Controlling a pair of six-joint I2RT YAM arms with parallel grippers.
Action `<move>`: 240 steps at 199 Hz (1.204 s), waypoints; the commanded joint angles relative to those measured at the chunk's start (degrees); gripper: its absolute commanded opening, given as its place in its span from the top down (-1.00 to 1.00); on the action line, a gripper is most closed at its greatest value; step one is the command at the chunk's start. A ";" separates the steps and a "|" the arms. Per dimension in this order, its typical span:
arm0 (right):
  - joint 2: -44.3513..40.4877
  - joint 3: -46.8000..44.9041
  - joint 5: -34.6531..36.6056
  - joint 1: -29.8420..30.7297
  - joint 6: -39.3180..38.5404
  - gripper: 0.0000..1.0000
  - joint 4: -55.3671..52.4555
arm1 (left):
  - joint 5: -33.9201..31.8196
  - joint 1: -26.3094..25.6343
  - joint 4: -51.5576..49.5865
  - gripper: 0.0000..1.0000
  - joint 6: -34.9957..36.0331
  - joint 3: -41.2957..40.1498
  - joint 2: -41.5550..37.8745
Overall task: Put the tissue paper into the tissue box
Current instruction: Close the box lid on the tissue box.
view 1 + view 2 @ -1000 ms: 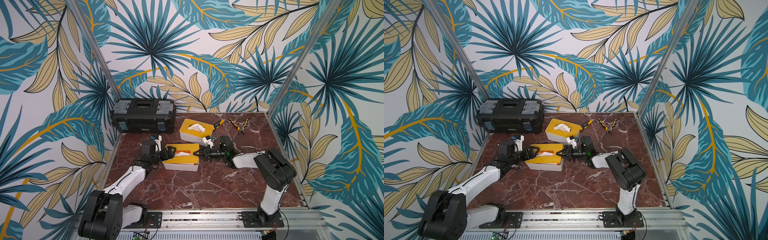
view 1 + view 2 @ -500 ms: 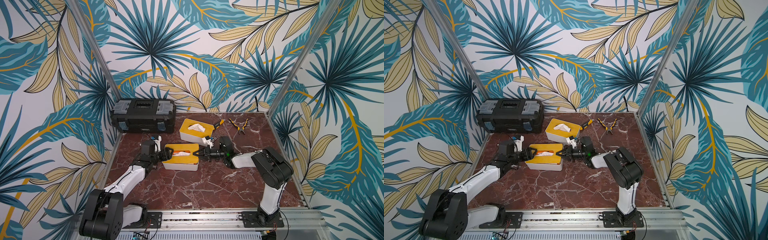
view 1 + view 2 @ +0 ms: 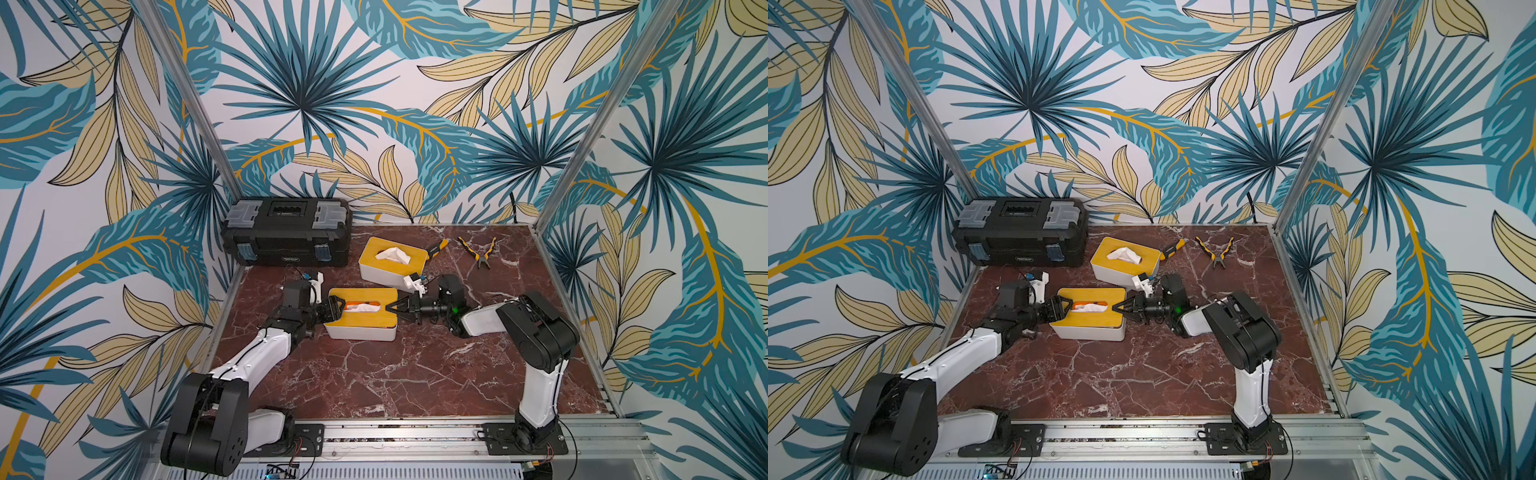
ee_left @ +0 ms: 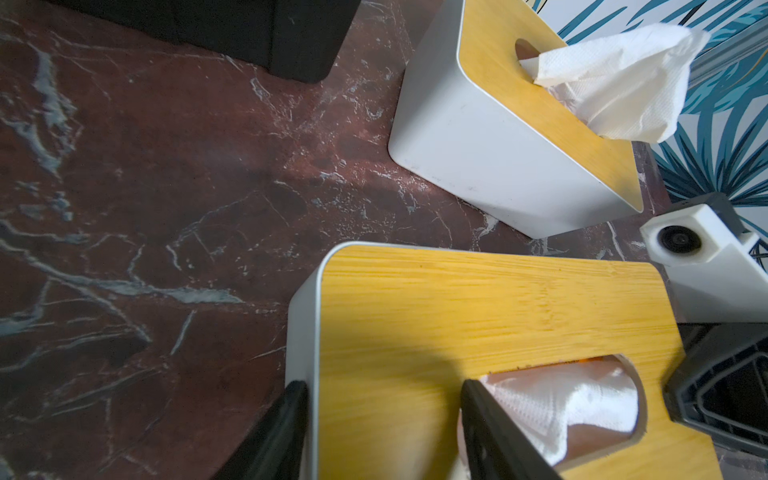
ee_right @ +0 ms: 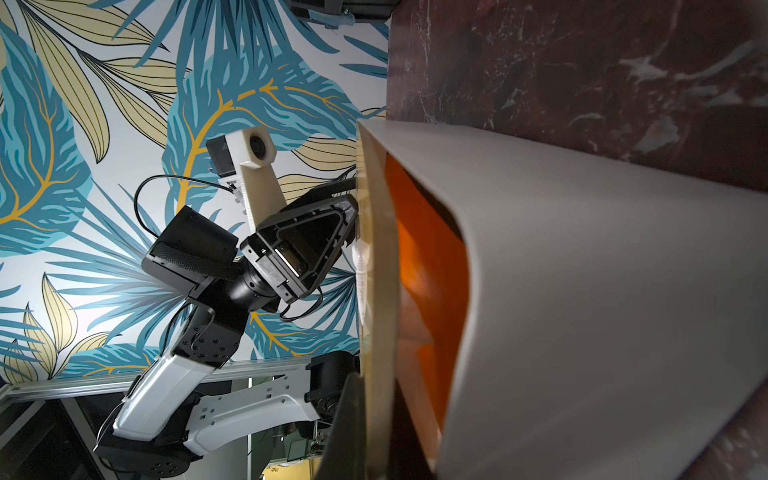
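Inside the oval slot, the tissue paper [image 4: 573, 411] lies crumpled against one finger [image 4: 490, 428] of your left gripper [image 4: 382, 388]. The other finger sits outside the tissue box's [image 3: 359, 332] end wall, jaws half spread. The walls are smooth and white, under a grained bamboo lid [image 4: 478, 299]. Your right gripper [image 3: 389, 308] pinches the lid's opposite edge, raised slightly. Both arms reach low, facing each other.

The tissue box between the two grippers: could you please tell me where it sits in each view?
Top view: tissue box just left of centre.
Top view: tissue box left of centre.
Left wrist: tissue box nearest the camera, lid showing.
Right wrist: tissue box close up, white side wall filling much of the picture.
Shared landmark: the red marble table beneath it.
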 commanded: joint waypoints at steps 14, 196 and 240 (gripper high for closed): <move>3.46 0.83 1.66 1.59 -0.05 1.00 -1.91 | 8.01 -1.22 -3.41 -0.22 0.56 1.50 2.02; 3.18 2.88 2.62 0.86 -5.48 0.66 -13.28 | 7.07 -1.22 -6.20 -0.19 2.06 2.89 1.93; 3.70 3.38 2.74 0.86 -5.69 0.78 -13.96 | 8.35 -1.22 -8.97 -0.28 3.36 3.97 0.68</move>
